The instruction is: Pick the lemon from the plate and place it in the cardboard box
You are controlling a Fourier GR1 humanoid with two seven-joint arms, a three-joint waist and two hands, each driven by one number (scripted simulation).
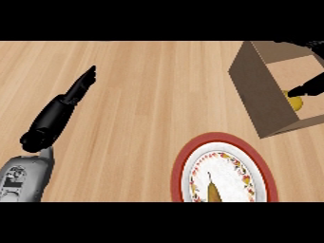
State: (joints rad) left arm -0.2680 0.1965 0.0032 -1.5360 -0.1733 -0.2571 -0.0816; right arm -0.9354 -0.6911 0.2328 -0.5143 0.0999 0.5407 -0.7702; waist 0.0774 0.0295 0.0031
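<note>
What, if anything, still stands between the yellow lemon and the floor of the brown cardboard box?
Nothing visible does. The yellow lemon is already inside the brown cardboard box, low against its near wall, with the right hand reaching in at it. The red-rimmed patterned plate lies outside the box.

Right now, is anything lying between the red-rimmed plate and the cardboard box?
No. In the head view, only bare wooden counter separates the plate from the cardboard box. The lemon already sits inside the box.
</note>
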